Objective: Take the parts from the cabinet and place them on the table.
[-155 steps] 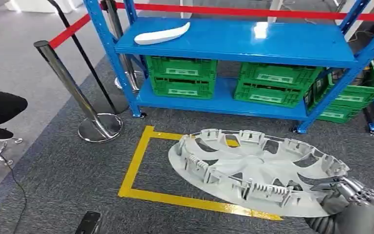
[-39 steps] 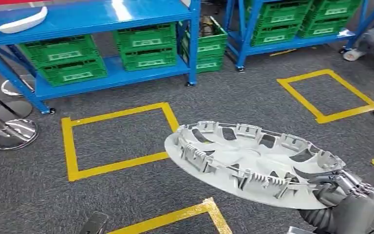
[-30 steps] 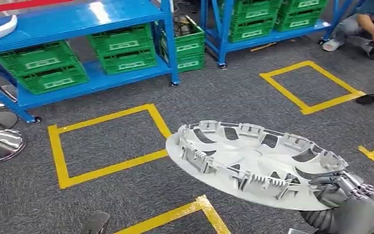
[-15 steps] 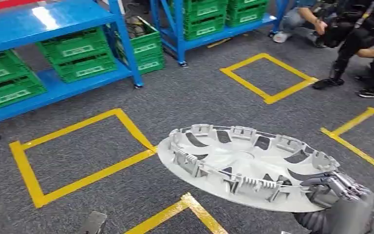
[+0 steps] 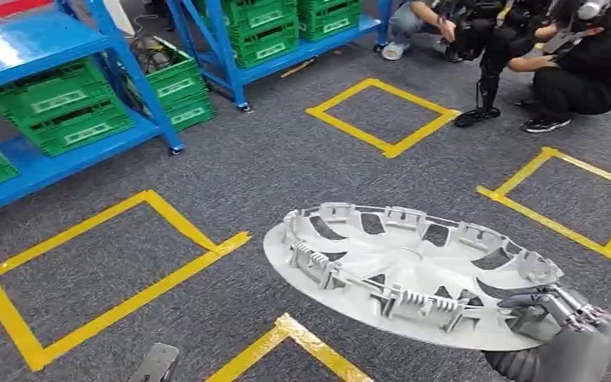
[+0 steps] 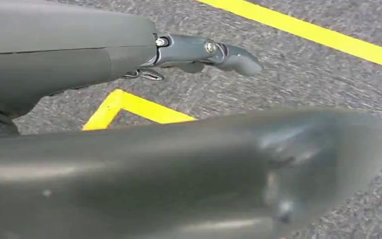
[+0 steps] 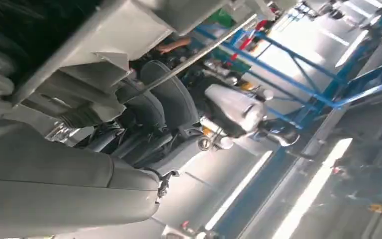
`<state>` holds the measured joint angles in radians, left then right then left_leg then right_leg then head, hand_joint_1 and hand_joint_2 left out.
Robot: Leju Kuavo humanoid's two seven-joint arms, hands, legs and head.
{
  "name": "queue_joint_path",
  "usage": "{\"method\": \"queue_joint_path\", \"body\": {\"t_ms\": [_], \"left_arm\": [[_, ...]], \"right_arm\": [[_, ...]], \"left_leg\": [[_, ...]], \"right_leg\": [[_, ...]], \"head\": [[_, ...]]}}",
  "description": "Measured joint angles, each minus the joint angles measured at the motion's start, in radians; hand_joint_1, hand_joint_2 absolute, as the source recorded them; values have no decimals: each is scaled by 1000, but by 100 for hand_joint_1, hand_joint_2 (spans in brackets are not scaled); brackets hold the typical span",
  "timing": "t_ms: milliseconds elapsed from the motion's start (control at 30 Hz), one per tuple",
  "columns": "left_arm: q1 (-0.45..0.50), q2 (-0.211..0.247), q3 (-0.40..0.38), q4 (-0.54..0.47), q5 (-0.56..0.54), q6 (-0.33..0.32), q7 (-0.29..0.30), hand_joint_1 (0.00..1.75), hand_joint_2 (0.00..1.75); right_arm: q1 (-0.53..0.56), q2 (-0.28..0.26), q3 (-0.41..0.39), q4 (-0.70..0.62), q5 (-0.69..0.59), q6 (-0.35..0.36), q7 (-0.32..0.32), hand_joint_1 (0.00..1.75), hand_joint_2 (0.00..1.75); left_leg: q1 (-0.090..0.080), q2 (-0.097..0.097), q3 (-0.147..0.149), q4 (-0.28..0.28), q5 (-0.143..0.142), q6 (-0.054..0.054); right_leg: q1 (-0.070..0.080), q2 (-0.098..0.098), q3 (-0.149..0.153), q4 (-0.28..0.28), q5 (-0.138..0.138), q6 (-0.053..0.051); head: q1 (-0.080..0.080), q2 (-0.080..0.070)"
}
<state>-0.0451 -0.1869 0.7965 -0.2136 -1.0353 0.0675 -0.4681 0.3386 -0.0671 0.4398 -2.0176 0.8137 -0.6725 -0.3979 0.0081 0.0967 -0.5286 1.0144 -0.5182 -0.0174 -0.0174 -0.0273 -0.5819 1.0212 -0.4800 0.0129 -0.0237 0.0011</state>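
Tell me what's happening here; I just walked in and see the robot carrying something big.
The robot's right hand grips a large grey wheel cover by its rim, holding it tilted above the carpet with its clips facing up. The left hand hangs empty over yellow floor tape. Blue shelving stands behind, and people crouch nearby.

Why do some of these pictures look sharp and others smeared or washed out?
Head view: fairly sharp, even light, glare on the blue shelf. Left wrist view: the left hand sits so close that it blurs. Right wrist view: turned, with bright streaks washing out the background behind the hubcap.
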Motion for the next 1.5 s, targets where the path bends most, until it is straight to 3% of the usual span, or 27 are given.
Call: {"method": "queue_joint_path", "body": {"t_ms": [33,67,133,167,267,300,333,467,500,533,567,633,667,700,767,800,833,867,1000,1067,1167,1233,1267,1300,1333,1367,1500], "left_arm": [[-1,0,0,0,0,1,0,0,0],[1,0,0,0,-1,1,0,0,0],[5,0,0,0,-2,2,1,0,0],[7,0,0,0,-2,2,1,0,0],[5,0,0,0,-3,2,1,0,0],[5,1,0,0,-3,2,1,0,0],[5,8,0,0,-3,2,1,0,0],[3,1,0,0,-3,2,1,0,0],[2,1,1,0,-3,2,1,0,0],[1,0,1,0,-3,3,1,0,0],[2,-1,1,0,-3,3,1,0,0],[6,0,1,0,-7,2,1,0,0],[6,0,1,0,-7,2,1,0,0],[5,0,1,0,-8,2,1,0,0],[2,-2,1,0,-10,4,1,0,0],[1,-2,1,0,-10,7,1,0,0],[2,-2,1,0,-9,10,0,0,0],[2,-2,1,0,-6,13,-3,0,0],[-3,-1,2,0,10,18,-11,0,0],[-6,1,2,0,12,18,-13,0,0],[-2,5,5,0,21,17,-13,0,0],[0,5,5,0,22,18,-14,0,0],[-1,5,6,0,24,18,-14,0,0],[-1,5,6,0,24,18,-15,0,0],[-1,7,7,0,25,18,-15,0,0],[0,11,8,0,27,18,-15,0,0],[-2,5,12,0,29,15,-18,0,0]], "right_arm": [[-2,0,1,0,-2,0,1,175,175],[-4,0,3,0,-2,0,2,175,175],[-3,0,5,0,-3,0,3,175,175],[-2,0,5,1,-3,0,3,175,175],[-1,0,5,1,-4,0,3,175,175],[-1,0,6,1,-3,0,3,175,175],[-3,0,6,1,-4,0,3,175,175],[1,0,8,0,-4,0,3,175,175],[4,0,9,0,-4,0,3,175,175],[5,0,8,-1,-5,0,2,175,175],[1,0,10,-1,-5,0,2,175,175],[-3,0,12,-1,-5,0,3,175,175],[0,0,12,-1,-5,0,3,175,175],[2,0,12,0,-5,0,3,175,175],[9,-1,11,-2,-5,0,3,175,175],[18,-1,11,-6,-5,0,3,175,175],[21,-1,11,-11,-6,0,1,175,175],[28,-1,12,-16,-9,0,-2,175,175],[62,-10,9,-34,-55,0,-18,175,175],[67,-16,9,-38,-72,0,-22,175,175],[67,-27,7,-38,-96,0,-29,175,175],[72,-32,5,-38,-108,0,-32,175,175],[74,-35,3,-39,-113,0,-33,175,175],[76,-37,3,-40,-114,0,-34,175,175],[77,-39,2,-43,-115,0,-34,175,175],[77,-41,0,-45,-116,0,-34,175,175],[94,-56,-6,-64,-119,0,-34,175,175]], "left_leg": [[1,-46,-16,43,-35,-2],[1,-68,-45,115,-76,-2],[1,-84,-119,284,-145,-1],[0,-85,-134,313,-143,1],[-3,-102,-69,154,-25,21],[-4,-137,-30,63,21,32],[-3,-199,-13,27,21,45],[-3,-163,-10,-11,21,44],[7,-144,-5,-27,29,41],[5,-134,-1,-31,31,45],[4,-120,-1,-31,31,47],[2,-86,-2,-29,29,47],[2,-72,-2,-29,29,47],[2,-58,-1,-29,28,46],[2,-36,2,-27,24,41],[2,-28,5,-25,20,36],[-2,-19,6,-22,16,28],[-8,-14,5,-16,13,22],[-4,5,9,-15,3,5],[1,-68,-20,66,-58,0],[0,-86,-122,297,-150,2],[0,-88,-115,272,-109,8],[-1,-94,-83,197,-58,14],[-2,-114,-43,105,-8,22],[-2,-159,-10,27,23,32],[3,-188,-3,5,16,37],[1,-153,2,-18,15,36]], "right_leg": [[0,10,-1,0,1,-5],[0,19,-2,0,2,-10],[4,46,-3,0,3,-15],[5,60,-3,0,4,-15],[11,102,1,1,5,-16],[11,115,2,1,5,-15],[10,122,-2,3,6,-12],[4,171,-28,-2,24,17],[4,153,-39,6,16,18],[11,95,-49,31,-6,24],[9,62,-78,89,-43,29],[5,36,-152,250,-112,39],[3,32,-171,291,-119,44],[1,29,-164,283,-101,48],[-3,14,-86,148,-28,49],[-4,-13,-30,55,7,49],[3,-53,0,-2,-10,47],[5,-35,8,-7,-3,28],[3,1,1,-6,2,1],[1,17,-1,-6,4,-9],[6,54,-2,-6,5,-16],[8,80,-1,-5,6,-16],[9,95,0,-5,7,-16],[9,108,2,-5,8,-15],[7,120,1,-5,10,-13],[14,129,-5,1,10,-6],[3,170,-29,-5,24,21]], "head": [[-3,0],[-5,0],[-6,0],[-6,0],[-5,0],[-6,0],[-2,0],[-9,0],[-10,0],[0,0],[6,0],[5,0],[5,0],[6,0],[5,0],[6,0],[5,0],[6,0],[2,0],[-5,0],[-5,0],[-5,0],[-5,0],[-5,0],[-5,0],[-2,0],[-4,0]]}}
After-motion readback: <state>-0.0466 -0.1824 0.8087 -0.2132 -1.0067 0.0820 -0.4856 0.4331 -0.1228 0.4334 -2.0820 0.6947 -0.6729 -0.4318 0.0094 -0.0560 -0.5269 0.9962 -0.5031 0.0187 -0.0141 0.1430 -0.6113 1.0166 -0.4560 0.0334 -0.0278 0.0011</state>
